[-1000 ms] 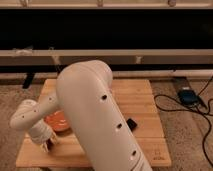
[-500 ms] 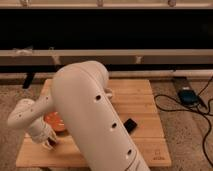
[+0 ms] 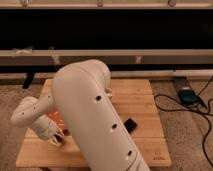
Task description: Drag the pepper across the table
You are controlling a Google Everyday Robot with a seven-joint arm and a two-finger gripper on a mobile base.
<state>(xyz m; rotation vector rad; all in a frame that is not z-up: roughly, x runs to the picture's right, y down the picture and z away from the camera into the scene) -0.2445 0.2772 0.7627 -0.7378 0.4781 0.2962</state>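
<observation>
Your gripper sits low over the near left part of the desk, just in front of the orange bowl; you cannot tell whether it is open or closed. Over the last second it has shifted a little sideways, and the big arm has eased slightly left. You cannot see the pepper, which is probably hidden beneath the gripper or arm. This suggests the drag is only beginning, so watch the bowl close beside it.
</observation>
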